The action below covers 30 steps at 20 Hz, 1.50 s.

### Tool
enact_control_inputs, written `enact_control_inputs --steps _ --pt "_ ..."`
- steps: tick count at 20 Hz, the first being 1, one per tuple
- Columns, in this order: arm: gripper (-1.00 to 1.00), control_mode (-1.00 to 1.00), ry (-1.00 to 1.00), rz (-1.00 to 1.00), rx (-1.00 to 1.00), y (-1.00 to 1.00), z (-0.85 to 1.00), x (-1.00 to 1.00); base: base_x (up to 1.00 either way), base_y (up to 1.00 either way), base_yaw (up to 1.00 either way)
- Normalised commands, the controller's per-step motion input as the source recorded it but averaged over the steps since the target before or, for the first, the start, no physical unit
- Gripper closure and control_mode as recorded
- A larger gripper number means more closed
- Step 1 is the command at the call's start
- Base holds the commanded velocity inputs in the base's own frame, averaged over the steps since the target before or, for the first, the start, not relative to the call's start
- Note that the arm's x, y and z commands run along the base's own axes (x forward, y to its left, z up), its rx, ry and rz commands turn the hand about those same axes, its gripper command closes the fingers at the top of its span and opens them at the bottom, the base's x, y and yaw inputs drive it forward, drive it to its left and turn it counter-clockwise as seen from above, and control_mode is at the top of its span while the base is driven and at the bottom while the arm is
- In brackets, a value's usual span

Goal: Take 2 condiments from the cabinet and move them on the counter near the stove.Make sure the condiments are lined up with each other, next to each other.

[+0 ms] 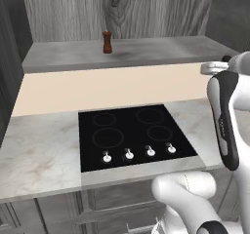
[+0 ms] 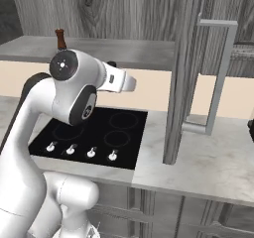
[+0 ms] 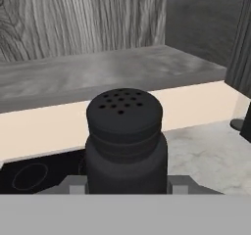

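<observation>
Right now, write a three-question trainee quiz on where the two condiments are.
1. True or false: the brown pepper mill stands upright on the cabinet shelf.
2. Which item sits between the jaws in the hand view?
A. the brown pepper mill
B. the black shaker
C. a stove knob
3. Fill in: the black shaker's top has small ____.

Key
1. True. It stands on the grey shelf, above the stove.
2. B. The black shaker sits low in the hand view, finger pads flanking its base.
3. Holes, dotted across its top.
</observation>
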Motion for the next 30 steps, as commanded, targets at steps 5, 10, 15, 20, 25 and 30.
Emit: enact_control_inputs --steps 5,10,15,20,25,30 --pt "1.0 -1.0 0.09 0.03 -0.07 0.1 -0.42 -0.22 0.0 0.0 0.0" --pt "1.0 -1.0 0.08 0.02 -0.08 0.0 -0.43 -0.06 0.0 0.0 0.0" --pt "1.0 -1.0 0.08 0.02 0.0 0.0 -0.27 -0.02 0.0 0.0 0.0" --pt "1.0 -1.0 0.06 0.04 0.0 0.0 -0.23 0.0 0.0 0.0 0.0" --pt "1.0 -1.0 0.03 0.03 -0.01 -0.03 -0.31 0.0 0.0 0.0 0.0" --pt "1.0 -1.0 0.01 0.08 0.0 -0.14 -0.32 0.0 0.0 0.0 0.0"
